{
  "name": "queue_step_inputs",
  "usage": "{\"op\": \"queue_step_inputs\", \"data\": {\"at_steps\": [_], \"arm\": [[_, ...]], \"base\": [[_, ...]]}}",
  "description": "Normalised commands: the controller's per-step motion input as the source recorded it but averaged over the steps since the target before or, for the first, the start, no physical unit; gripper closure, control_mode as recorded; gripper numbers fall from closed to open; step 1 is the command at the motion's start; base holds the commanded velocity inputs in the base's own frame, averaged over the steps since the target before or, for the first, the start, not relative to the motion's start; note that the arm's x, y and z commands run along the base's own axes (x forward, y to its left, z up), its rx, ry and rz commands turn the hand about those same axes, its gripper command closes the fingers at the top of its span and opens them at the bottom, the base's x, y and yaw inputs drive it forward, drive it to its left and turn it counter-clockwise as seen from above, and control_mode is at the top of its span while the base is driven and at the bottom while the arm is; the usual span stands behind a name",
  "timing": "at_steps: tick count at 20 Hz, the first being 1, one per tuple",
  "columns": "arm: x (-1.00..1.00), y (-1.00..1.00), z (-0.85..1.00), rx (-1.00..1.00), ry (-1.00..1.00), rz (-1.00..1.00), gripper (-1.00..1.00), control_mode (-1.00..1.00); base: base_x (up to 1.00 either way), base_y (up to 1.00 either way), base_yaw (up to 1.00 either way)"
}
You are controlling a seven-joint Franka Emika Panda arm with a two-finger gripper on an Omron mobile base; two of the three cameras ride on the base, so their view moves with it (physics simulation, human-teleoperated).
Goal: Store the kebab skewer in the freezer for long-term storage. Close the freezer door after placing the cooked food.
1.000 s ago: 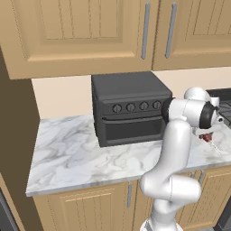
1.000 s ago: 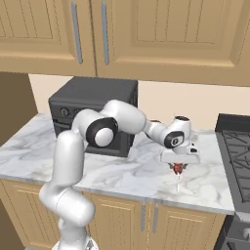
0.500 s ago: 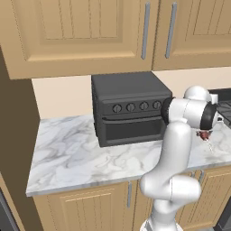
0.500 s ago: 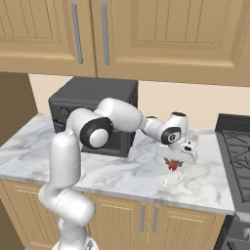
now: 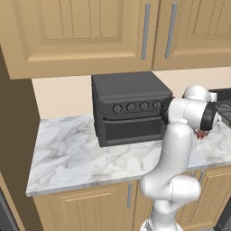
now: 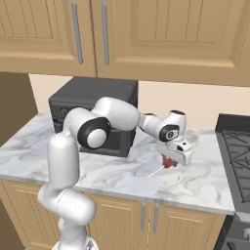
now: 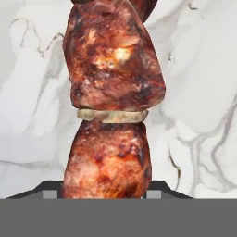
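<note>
The kebab skewer (image 6: 166,164), a thin pale stick threaded with red-brown meat chunks, is hanging in my end effector (image 6: 172,160) just above the white-veined marble worktop (image 6: 107,171); its bare pale tip is slanting down toward the stone, and I cannot tell whether that tip is touching it; in the hand view the meat chunks (image 7: 113,92) are rising straight up between my fingertips, with a pale band of onion or stick between two of them; my jaws are clamped on the skewer at the meat, I judge because the stick alone would be too thin to hold firmly; from the left base view the skewer (image 5: 200,135) is peeking out past my dark wrist joint; behind my arm the black countertop oven with a row of knobs (image 5: 131,108) is sitting against the wall under the light wooden upper cabinets (image 6: 146,34); a dark stove top (image 6: 237,151) is lying at the right edge; the grasp looks made, so carrying the food off to the freezer would be my next step.
</note>
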Motion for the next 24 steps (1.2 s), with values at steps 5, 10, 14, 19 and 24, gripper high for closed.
{"op": "queue_step_inputs", "data": {"at_steps": [5, 10, 14, 19, 24], "arm": [[-0.17, 0.09, 0.02, 0.00, 0.00, -0.49, 1.00, -1.00], [-0.26, 0.01, 0.13, 0.00, 0.00, -0.48, 1.00, -1.00], [-0.34, 0.18, 0.27, 0.00, 0.00, -0.40, 1.00, -1.00], [-0.24, 0.48, 0.21, -0.04, -0.02, -0.32, 1.00, -1.00], [-0.40, 0.55, 0.26, -0.08, 0.00, -0.10, 1.00, -1.00]], "base": [[0.00, 0.00, 0.00], [0.00, 0.00, 0.00], [0.00, 0.00, 0.00], [0.00, 0.00, 0.00], [0.00, 0.00, 0.00]]}}
